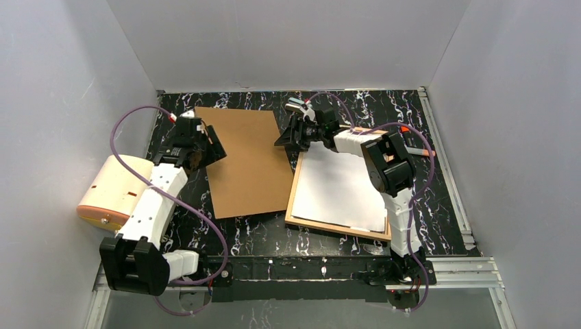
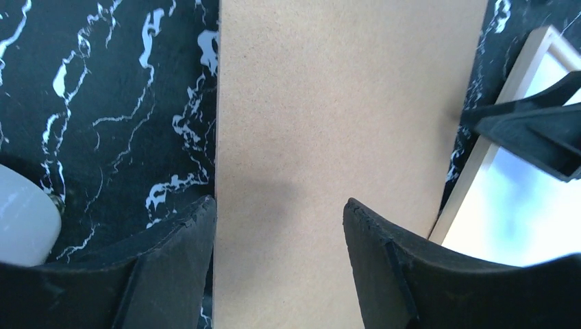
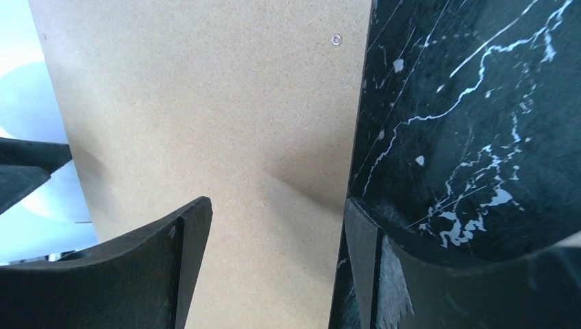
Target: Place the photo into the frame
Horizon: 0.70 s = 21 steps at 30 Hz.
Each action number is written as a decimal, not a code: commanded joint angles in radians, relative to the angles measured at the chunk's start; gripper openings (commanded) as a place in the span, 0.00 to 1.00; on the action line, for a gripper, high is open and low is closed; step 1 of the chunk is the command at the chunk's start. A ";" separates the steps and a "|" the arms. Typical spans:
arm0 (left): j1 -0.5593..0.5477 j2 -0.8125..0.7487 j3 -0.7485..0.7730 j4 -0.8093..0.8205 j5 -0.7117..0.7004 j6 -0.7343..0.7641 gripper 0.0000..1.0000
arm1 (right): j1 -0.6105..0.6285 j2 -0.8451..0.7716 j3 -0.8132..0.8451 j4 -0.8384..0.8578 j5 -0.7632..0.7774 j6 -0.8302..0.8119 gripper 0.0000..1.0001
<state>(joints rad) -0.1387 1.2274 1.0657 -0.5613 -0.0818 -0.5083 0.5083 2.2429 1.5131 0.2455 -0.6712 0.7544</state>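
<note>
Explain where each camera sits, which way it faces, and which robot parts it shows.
Top external: above and behind the arm bases, facing down at the table; both arms, the left pincer and the right pincer show.
Left wrist: on the left arm, facing down at the board; its own fingers show.
Right wrist: on the right arm, facing down at the same board; its own fingers show.
Shared: the board in all three; the frame in top and left wrist.

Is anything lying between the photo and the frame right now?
Nothing visible. What looks like the photo, white back up, already lies inside the frame. The brown board is raised and tilted just left of it, with the open left gripper and right gripper over its edges.
</note>
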 commanded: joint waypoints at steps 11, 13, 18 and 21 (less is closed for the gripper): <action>-0.026 0.001 -0.012 0.167 0.095 0.013 0.64 | 0.098 0.055 -0.006 0.143 -0.230 0.180 0.79; -0.025 0.012 -0.007 0.164 0.056 0.031 0.64 | 0.105 0.071 0.014 0.136 -0.218 0.185 0.79; -0.026 0.057 0.009 0.161 0.038 0.070 0.65 | 0.118 0.097 0.052 0.110 -0.192 0.189 0.79; -0.025 0.072 0.009 0.162 0.035 0.081 0.65 | 0.120 0.099 0.056 0.107 -0.180 0.198 0.79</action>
<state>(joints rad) -0.1307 1.2686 1.0630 -0.4446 -0.2073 -0.4107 0.5304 2.3138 1.5291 0.3244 -0.7136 0.8921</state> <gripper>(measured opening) 0.650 0.786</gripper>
